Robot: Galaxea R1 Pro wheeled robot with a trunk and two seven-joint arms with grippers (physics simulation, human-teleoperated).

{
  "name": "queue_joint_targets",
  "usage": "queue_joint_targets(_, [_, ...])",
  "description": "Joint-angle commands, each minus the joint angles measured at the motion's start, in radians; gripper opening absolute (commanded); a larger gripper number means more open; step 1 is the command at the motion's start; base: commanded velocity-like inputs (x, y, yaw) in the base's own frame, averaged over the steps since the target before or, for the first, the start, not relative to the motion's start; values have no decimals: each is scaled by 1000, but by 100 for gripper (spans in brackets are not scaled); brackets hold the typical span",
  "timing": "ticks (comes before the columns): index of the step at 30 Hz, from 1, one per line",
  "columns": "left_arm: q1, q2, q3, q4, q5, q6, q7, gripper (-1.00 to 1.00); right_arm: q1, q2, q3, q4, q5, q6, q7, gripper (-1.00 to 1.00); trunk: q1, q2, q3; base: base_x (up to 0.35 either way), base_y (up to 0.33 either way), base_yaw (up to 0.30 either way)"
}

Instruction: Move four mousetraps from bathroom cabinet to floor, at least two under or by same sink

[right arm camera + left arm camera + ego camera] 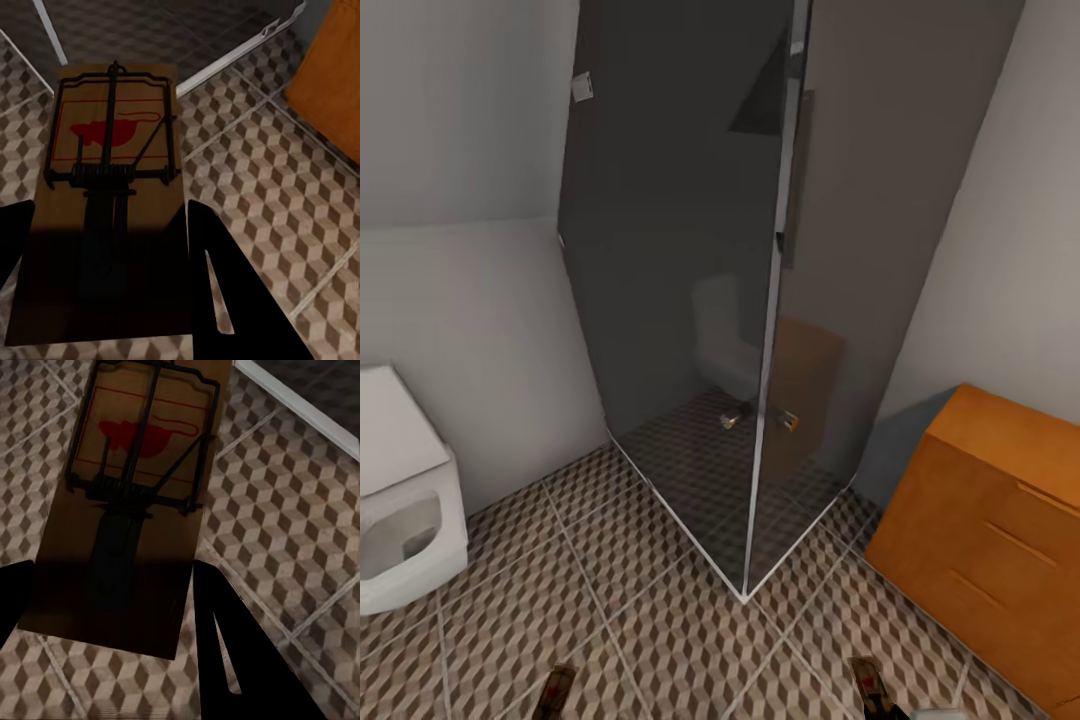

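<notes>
Mousetraps: one in each gripper, left trap [127, 502] clamped between the left gripper [112, 607] fingers, right trap [105, 217] likewise in the right gripper [105, 262]. Each board's long axis runs straight out along the fingers, over the bathroom floor [660, 620]. Cabinet [1000, 540] sits on the right arm's side; toilet [400, 500] on the left. No sink in view, so neither arm is nearer yet

Your right hand [105, 277] grips a mousetrap [109, 195] between its dark fingers [225, 292], one on each long edge of the board. Wire bar and red mouse print face up. Below it lies the cube-patterned bathroom floor [262, 187]. The shower's pale frame [225, 60] runs beyond; the orange cabinet [330, 75] stands nearby.
</notes>
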Motion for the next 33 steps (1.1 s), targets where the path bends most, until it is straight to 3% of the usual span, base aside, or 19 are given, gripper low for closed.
queue_joint_targets(1, [-1, -1, -7, 2, -9, -2, 13, -100, -1, -1, 5, 0, -13, -4, 3, -100, 1, -2, -2, 0, 0, 287])
queue_joint_targets(33, [-1, -1, -7, 2, -9, -2, 12, -100, -1, -1, 5, 1, -13, -4, 3, -100, 1, -2, -2, 0, 0, 287])
